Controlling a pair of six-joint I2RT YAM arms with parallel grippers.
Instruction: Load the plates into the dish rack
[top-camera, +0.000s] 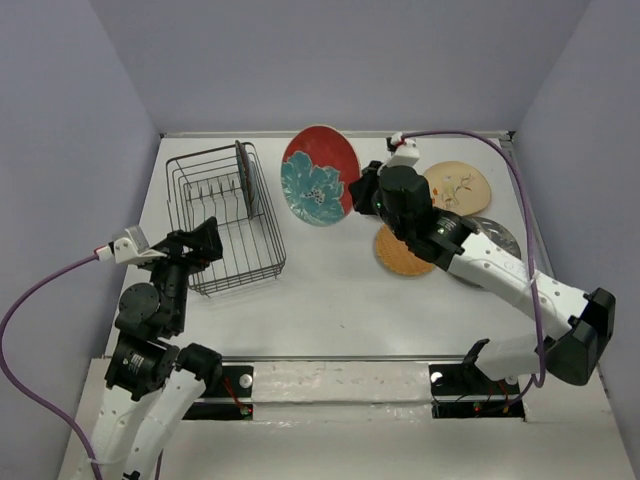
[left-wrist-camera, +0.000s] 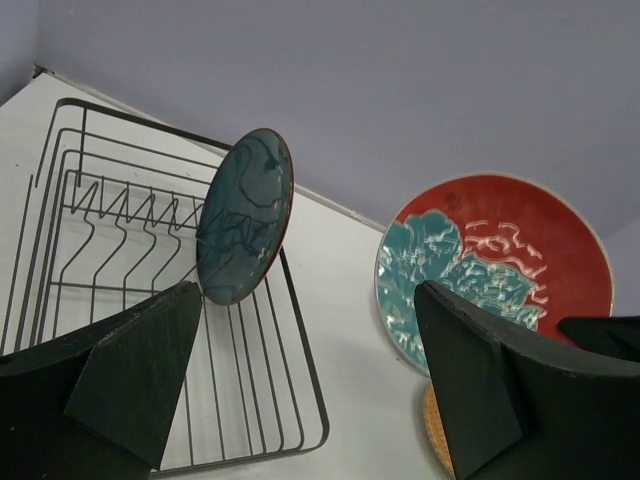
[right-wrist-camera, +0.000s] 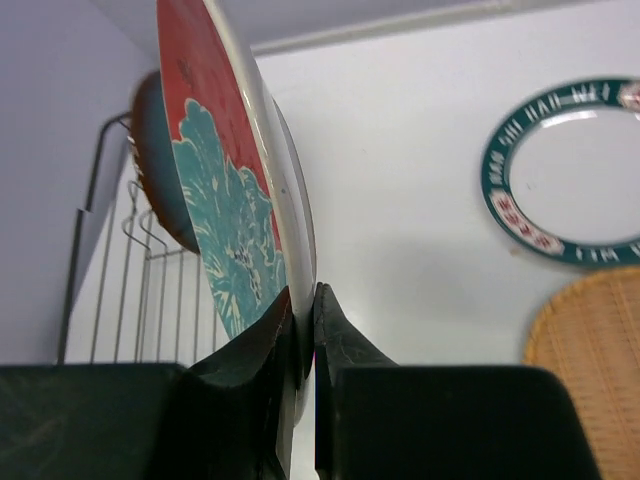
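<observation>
At the left, our left end effector (left-wrist-camera: 305, 320) hangs spread wide and empty by the near side of the dish rack (top-camera: 225, 220). The dark teal plate (top-camera: 243, 178) stands on edge along the rack's right side, with upright prongs to its left. A stretch of worktop (top-camera: 330, 300) separates the rack from the flat plates. The right arm reaches leftward over the orange plate (top-camera: 398, 255). Its right end effector (right-wrist-camera: 305, 300) pinches the rim of the red-and-teal floral plate (top-camera: 318, 175), held tilted just right of the rack. The cream plate (top-camera: 458, 187) and the grey plate (top-camera: 497, 235) lie farther right.
</observation>
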